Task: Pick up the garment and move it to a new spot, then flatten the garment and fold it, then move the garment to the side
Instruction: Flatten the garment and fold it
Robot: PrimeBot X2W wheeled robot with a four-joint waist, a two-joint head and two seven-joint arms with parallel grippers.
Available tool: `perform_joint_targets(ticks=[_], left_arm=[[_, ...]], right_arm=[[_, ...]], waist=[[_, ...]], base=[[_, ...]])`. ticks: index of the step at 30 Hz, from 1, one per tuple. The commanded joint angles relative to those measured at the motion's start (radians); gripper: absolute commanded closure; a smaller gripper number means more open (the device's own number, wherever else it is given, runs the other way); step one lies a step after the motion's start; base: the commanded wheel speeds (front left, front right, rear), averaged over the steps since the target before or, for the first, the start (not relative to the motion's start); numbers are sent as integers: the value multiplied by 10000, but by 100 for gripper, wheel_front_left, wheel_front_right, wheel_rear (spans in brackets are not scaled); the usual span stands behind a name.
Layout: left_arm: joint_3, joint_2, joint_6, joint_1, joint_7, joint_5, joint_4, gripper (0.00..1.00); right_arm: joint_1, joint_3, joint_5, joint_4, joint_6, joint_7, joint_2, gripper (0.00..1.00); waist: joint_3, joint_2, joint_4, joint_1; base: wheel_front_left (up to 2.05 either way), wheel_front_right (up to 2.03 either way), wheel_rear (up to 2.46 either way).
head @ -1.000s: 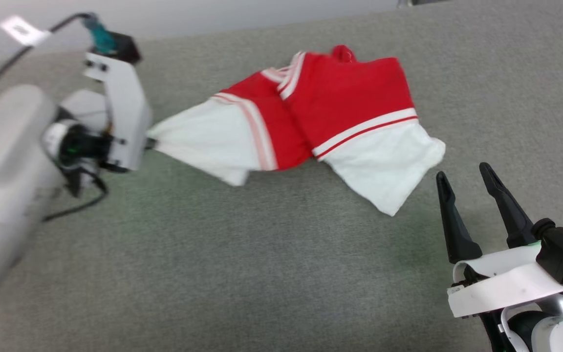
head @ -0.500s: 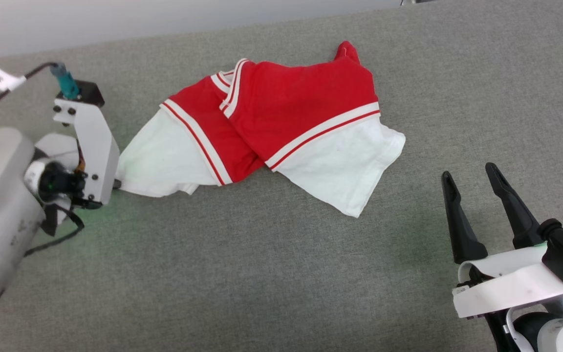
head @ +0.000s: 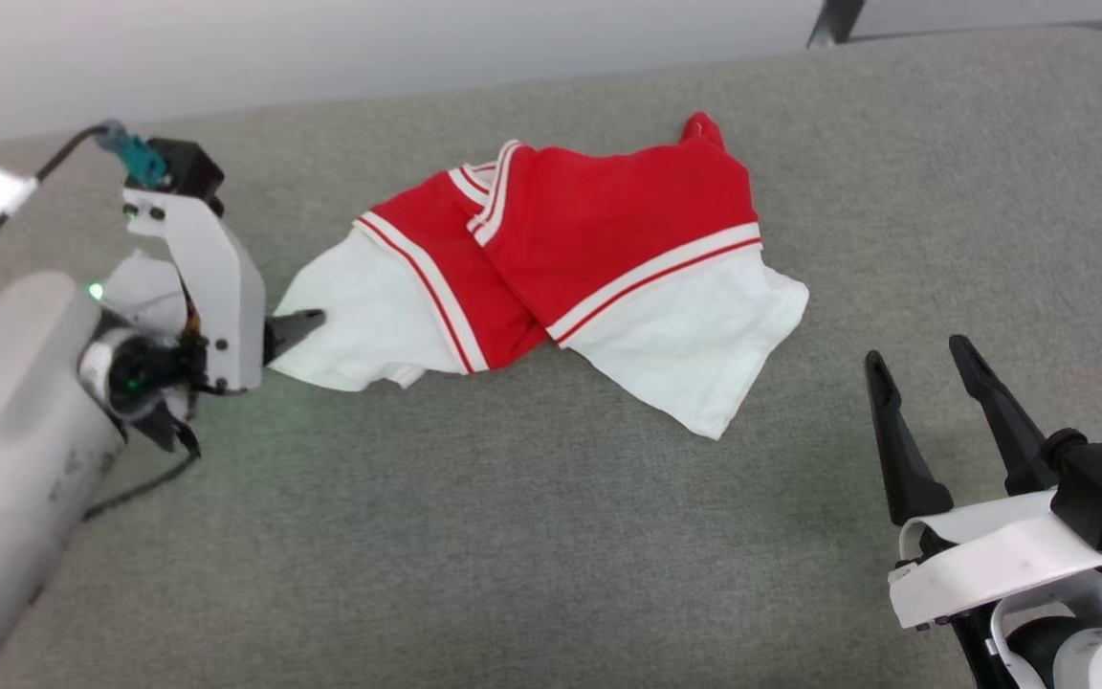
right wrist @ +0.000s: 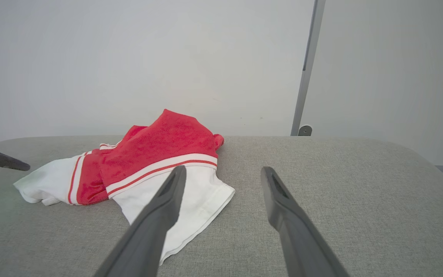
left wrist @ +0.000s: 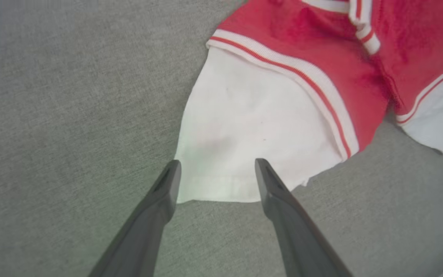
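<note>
At the left gripper (left wrist: 217,168), the two dark fingers (left wrist: 160,200) stand spread, one at each side of the hemmed edge of a white sleeve (left wrist: 244,127). The hem lies between the tips and no cloth is pinched; whether the tips touch the cloth cannot be determined. That sleeve belongs to the garment (head: 608,220), a red shirt with white sleeves and red-and-white striped trim. It lies crumpled and partly folded over itself on the grey fabric-covered surface (head: 513,536), toward the far side and slightly left of centre in the head view. The second white sleeve (head: 704,335) spreads toward the robot's right. The right gripper (head: 914,352) is positioned at the lower right of the head view, well apart from the garment, its fingers likewise spread with nothing between them. Beyond the far edge of the surface rises a pale wall (right wrist: 129,57), with a thin grey post (right wrist: 308,65) in front of it.
</note>
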Motion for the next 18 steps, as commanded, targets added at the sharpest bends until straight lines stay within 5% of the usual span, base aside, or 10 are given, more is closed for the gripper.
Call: perform_joint_targets(ticks=[1,10,18], left_arm=[[52,13,-43,289,-200,-53,-78,0],[939,22,-63,2547,-3702,-728,-1805,0],[1377,158,649,5106,-6377,-733,-3383,0]], right_arm=[[133,-38,-96,26,-14,22,-2,0],[684,-339,-109,316,-14,395,-244,0],[1235,-566,-22,235,-14,680,-370,0]], waist=[[-265,-1,235,0],[-948,-1,888,0],[-1307,-1,1358,0]], base=[[0,0,0],[0,0,0],[0,0,0]])
